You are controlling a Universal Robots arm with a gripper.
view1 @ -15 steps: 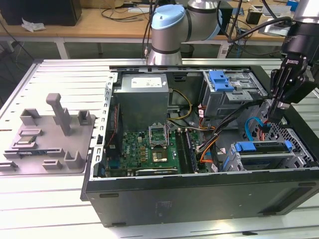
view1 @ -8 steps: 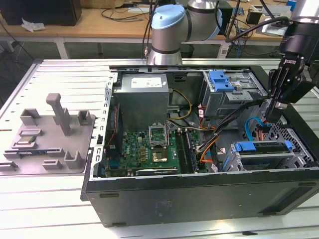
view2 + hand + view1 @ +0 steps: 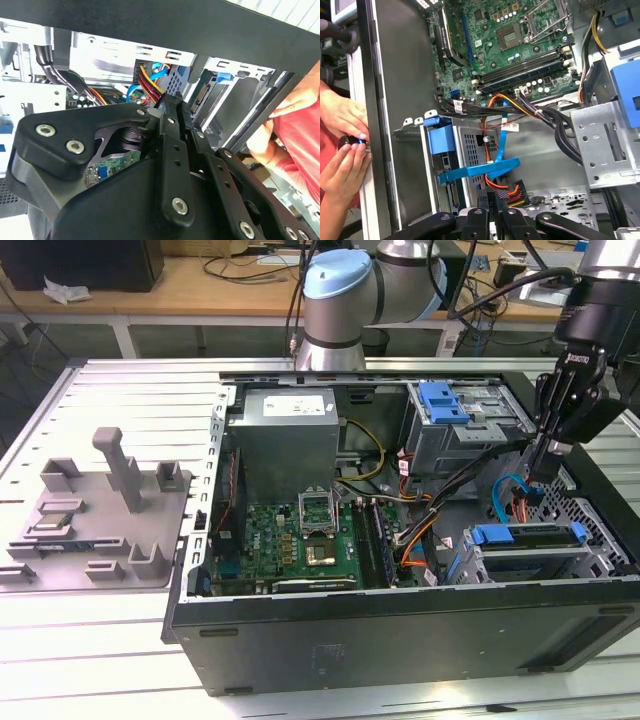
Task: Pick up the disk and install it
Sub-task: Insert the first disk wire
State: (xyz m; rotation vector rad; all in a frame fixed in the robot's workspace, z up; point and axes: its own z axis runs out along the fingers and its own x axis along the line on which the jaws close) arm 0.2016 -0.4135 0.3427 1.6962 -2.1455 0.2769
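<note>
Slatted grey metal table (image 3: 100, 660) carries 1 open black computer case (image 3: 400, 635). Black gripper (image 3: 538, 476) hangs inside the case at the exterior view's right, its jaws nearly closed on a cable. Just beside it, the silver rectangular disk with blue plastic rail (image 3: 530, 558) sits in the case's near corner, below the jaws. A person's hand (image 3: 342, 117) is at the case rim.

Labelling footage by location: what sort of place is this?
Probably a robotics lab workbench: a robot arm over an open computer case on a slotted metal table, with cable-strewn wooden desks behind.
</note>
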